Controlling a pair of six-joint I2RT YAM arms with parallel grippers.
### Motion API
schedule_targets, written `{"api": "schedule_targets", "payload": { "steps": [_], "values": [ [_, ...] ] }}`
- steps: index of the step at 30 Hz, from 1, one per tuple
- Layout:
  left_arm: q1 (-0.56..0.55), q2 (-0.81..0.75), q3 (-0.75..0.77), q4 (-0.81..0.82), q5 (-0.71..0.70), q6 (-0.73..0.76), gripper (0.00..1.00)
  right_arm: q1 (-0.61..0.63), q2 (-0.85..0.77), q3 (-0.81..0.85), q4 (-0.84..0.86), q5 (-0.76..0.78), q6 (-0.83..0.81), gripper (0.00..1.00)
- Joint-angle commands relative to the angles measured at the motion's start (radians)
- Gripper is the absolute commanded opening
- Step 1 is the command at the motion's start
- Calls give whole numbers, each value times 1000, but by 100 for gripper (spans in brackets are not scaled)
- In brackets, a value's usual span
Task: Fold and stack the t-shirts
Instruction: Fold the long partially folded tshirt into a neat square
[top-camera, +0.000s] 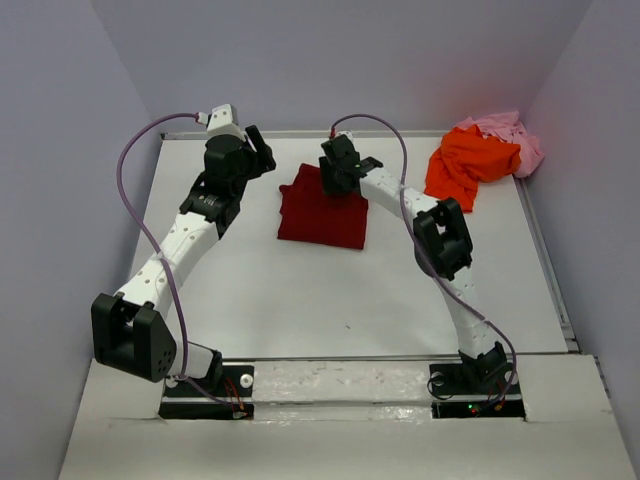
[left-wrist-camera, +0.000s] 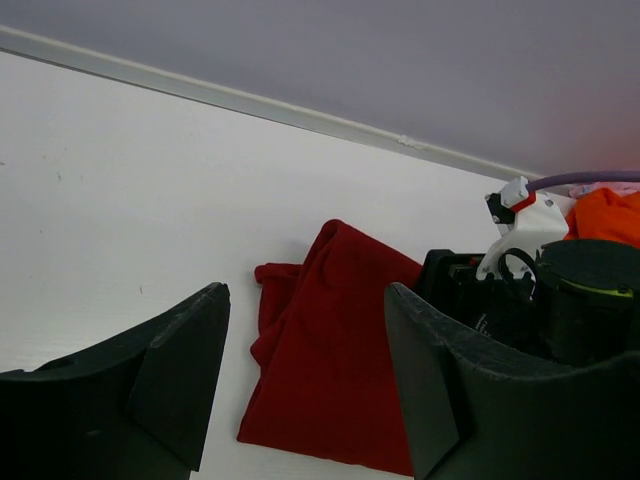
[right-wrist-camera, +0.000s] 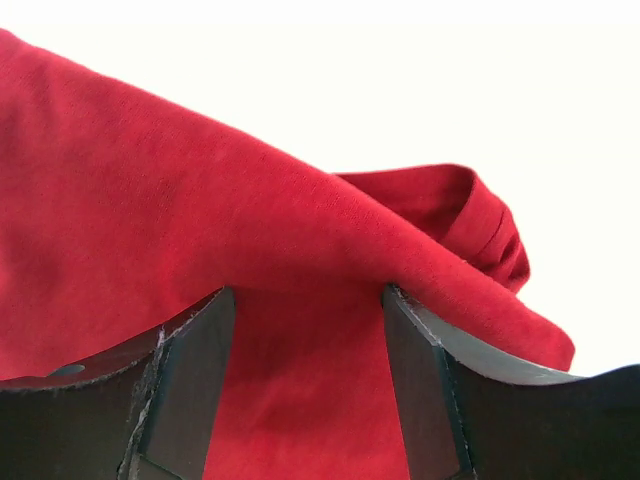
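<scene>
The left base (top-camera: 205, 395) and right base (top-camera: 478, 392) stand nearer than the red shirt (top-camera: 322, 222), one off to each side of it, at the near edge of the table (top-camera: 300, 310).

The red shirt lies on the white table, folded to a rough rectangle. Its near edge is flat and fairly straight. Its far left corner rises to a point, and the left wrist view shows a bunched, wrinkled strip along its left side.

The left gripper (top-camera: 262, 155) hangs just off the shirt's far left corner, clear of the cloth. Its jaws stand apart with nothing between them. Past them its own camera sees bare table and the shirt (left-wrist-camera: 330, 380).

The right gripper (top-camera: 340, 180) is over the shirt's far edge, to the right of the raised corner. Its jaws are also wide apart and low over the cloth. In its wrist view red fabric (right-wrist-camera: 180, 200) fills the gap, and a raised fold runs across just beyond the fingertips (right-wrist-camera: 200, 330). I cannot tell whether the tips touch the cloth, but they do not pinch it.

Well to the right of the red shirt and farther back, the orange shirt (top-camera: 468, 165) lies crumpled. The pink shirt (top-camera: 512, 132) is bunched behind it, touching it, farthest of all from the red one.
</scene>
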Motion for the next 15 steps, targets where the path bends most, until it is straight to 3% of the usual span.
{"api": "schedule_targets", "payload": {
  "steps": [1,10,15],
  "values": [
    [5,-18,7,45,29,-5,73,-34,73,130,-40,-15,-41,66],
    [5,-10,6,53,60,-8,73,-43,193,207,-60,-76,-44,66],
    [6,-5,7,53,68,-6,73,-52,172,204,-62,-87,-44,66]
  ]
}}
